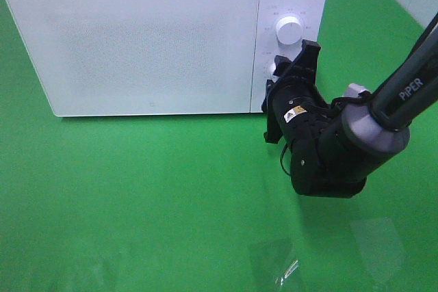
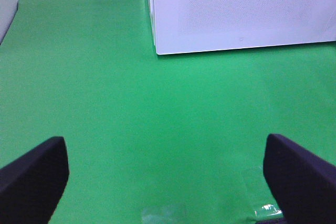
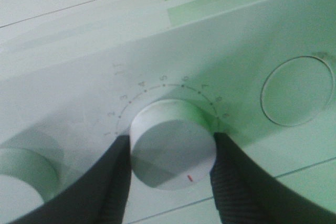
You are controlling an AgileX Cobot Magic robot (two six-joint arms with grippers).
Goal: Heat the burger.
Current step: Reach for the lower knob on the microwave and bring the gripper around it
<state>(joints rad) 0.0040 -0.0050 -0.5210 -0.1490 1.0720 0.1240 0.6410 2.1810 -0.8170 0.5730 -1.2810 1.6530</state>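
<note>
**Spotter:** Where's your right arm?

**Me:** It's coming in from the side, forearm sloping down to the control panel of the microwave (image 1: 150,39), wrist aimed at its front. The right gripper (image 3: 170,140) is clamped on the lower dial (image 3: 170,153), one finger pressed to each flank, and the dial fills the gap between them. A small red tick (image 3: 189,178) on the dial's face sits nearer one finger than the other. The upper dial (image 1: 288,31) is just beyond the fingers, untouched.

**Spotter:** And the left?

**Me:** The left gripper (image 2: 165,150) hangs over the green table (image 1: 137,196), fingers spread wide with only bare green between them. The microwave's corner is well ahead of the fingertips.

**Spotter:** The burger?

**Me:** No camera shows it. The microwave door (image 1: 137,46) beside the gripped dial is shut, so I can't tell where the burger is.
</note>
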